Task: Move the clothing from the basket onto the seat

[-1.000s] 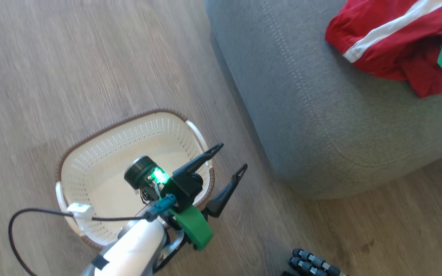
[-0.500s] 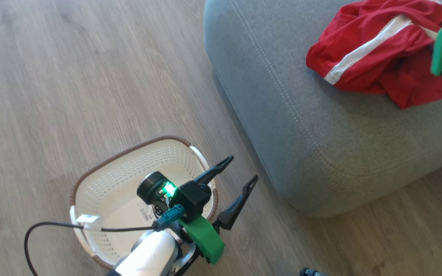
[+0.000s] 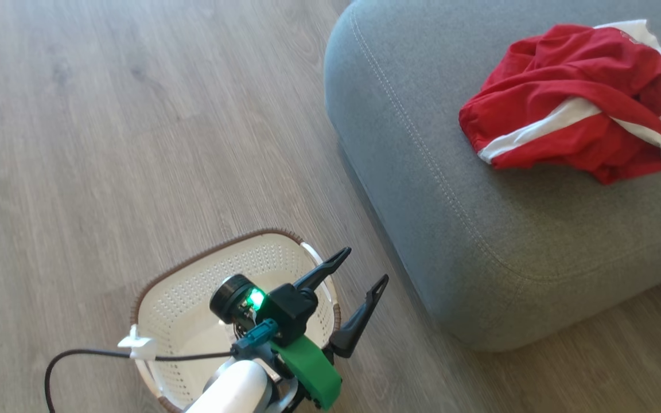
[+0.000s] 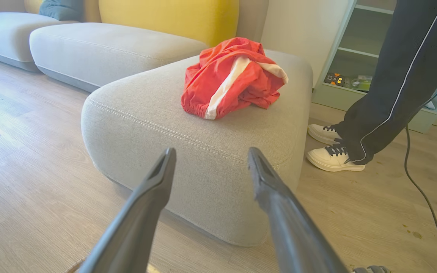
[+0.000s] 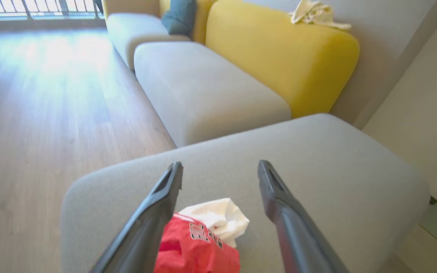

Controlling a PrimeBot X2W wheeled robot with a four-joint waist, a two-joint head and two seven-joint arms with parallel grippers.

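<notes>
One red heap of clothing (image 3: 571, 103) with white stripes lies on top of the seat (image 3: 422, 195). All of the heap rests on the seat's top, well back from the round corner that is near the basket (image 3: 187, 292).

Your right gripper (image 5: 220, 163) hangs over the seat with its two fingers spread wide, and it holds nothing. In the right wrist view the heap shows low down between those fingers, with a white bit and some printed letters on the red.

You can see the basket on the wood floor (image 3: 107, 143), near the seat's round corner but not touching it. Its pale wall full of holes and its brown rim show.

Your left gripper (image 3: 365, 265) hangs over the basket's edge on the seat side. Its fingers are spread wide too, hold nothing, and point at the seat. A black cable (image 3: 95, 354) runs from that arm across the basket.

By the seat's far side a person's leg (image 4: 389, 76) in dark trousers and two white shoes (image 4: 332, 157) stand on the floor. A yellow cushion (image 4: 169, 17) sits behind the seat.
</notes>
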